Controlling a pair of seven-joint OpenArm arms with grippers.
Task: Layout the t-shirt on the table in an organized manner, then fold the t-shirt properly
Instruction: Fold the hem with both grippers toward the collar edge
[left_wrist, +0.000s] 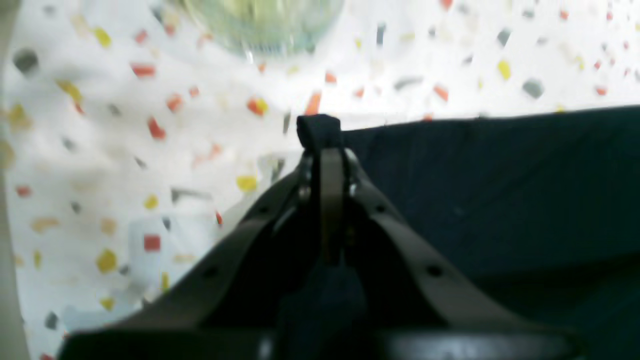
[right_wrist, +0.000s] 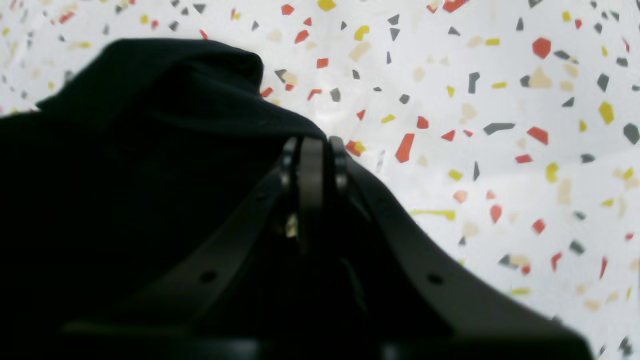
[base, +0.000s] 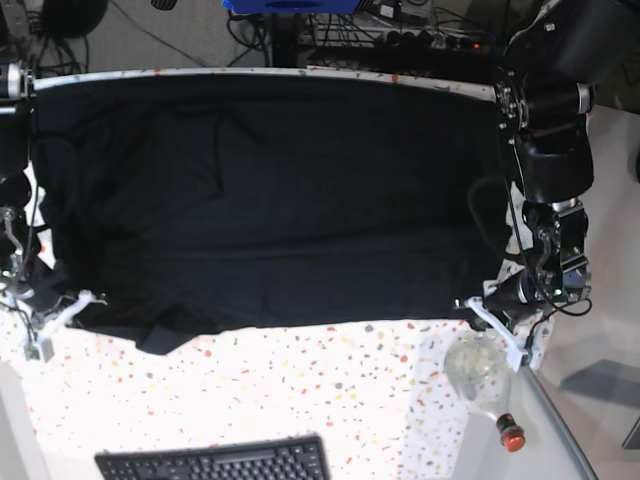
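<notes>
A keyboard (base: 213, 463) and a glass bottle (base: 478, 372) sit on the speckled table (base: 300, 390). The t-shirt (base: 270, 200) lies spread crosswise, left gripper (left_wrist: 320, 131) and right gripper (right_wrist: 311, 145) pinching its near corners.

We see the t-shirt (base: 270, 200) plain black, no print. Table (base: 330, 390) white, speckled with red, orange, yellow and grey flecks. Keyboard (base: 215, 463) black. Bottle (base: 478, 372) clear glass with a red cap. Both end effectors, left (left_wrist: 320, 132) and right (right_wrist: 311, 142), black with light-grey parts.
</notes>
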